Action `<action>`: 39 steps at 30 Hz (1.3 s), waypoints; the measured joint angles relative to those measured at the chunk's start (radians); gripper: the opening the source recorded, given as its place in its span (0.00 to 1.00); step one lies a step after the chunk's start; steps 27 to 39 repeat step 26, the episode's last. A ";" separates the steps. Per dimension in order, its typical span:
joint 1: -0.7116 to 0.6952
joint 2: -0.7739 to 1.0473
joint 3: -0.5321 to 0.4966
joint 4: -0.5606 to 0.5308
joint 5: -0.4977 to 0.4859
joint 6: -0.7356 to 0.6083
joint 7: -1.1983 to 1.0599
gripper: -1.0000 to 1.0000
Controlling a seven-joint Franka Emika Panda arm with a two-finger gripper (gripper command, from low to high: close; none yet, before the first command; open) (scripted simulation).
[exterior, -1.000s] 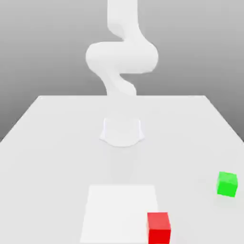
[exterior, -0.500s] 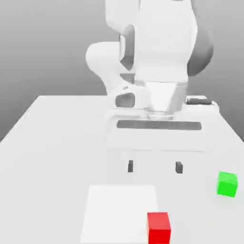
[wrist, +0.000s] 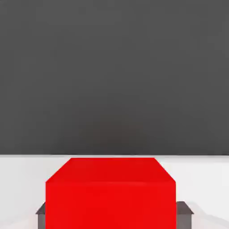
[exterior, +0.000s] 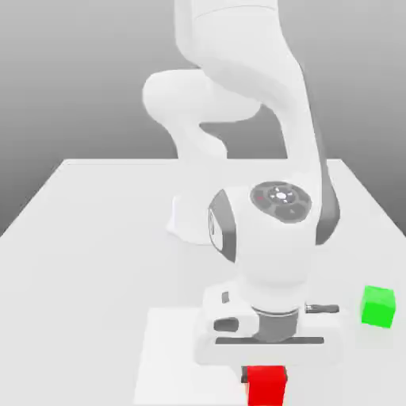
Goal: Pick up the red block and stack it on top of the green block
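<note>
Hidden/cut off: upper part of the red block [exterior: 267,386] is covered by the gripper [exterior: 266,374] body in the exterior view, and its lower edge runs out of the frame. Only a small dark bit of one fingertip [exterior: 245,375] shows at the block's top corner on the exterior view's left; the other finger shows as a thin dark sliver at the top right corner. In the hand view the block [wrist: 111,197] sits right in front of the lens, bottom cut off, with a dark finger pad [wrist: 42,209] poking out on each side of it, both flush against its side faces. Arm top is cropped out of the exterior view

Gripper state: clenched on the red block, one pad per side face, hand pointing straight down over it

Red block: plain saturated red cube, flat faces, no markings, top face lighter than the front face in the hand view. It sits square to the gripper, at the corner of the white square patch [exterior: 170,357] at the exterior view's front right. Whether it rests on the tabletop [exterior: 87,238] or is just off it I can't tell

Green block [exterior: 378,306]: bright green cube, on the tabletop, well apart from the red block, toward the exterior view's right and further back. Nothing on top of it, nothing between the two blocks except the gripper's own wide white housing

Arm base stands behind the white square patch, mid-tabletop
</note>
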State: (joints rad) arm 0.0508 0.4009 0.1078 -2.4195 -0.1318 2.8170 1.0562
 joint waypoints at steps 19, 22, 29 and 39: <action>0.287 -0.287 0.338 -0.160 0.020 -0.135 -0.199 0.00; 0.329 -0.186 0.277 -0.154 -0.090 -0.050 -0.122 0.00; 0.338 -0.166 0.264 -0.153 -0.113 -0.034 -0.105 1.00; 0.338 -0.166 0.264 -0.153 -0.113 -0.034 -0.105 1.00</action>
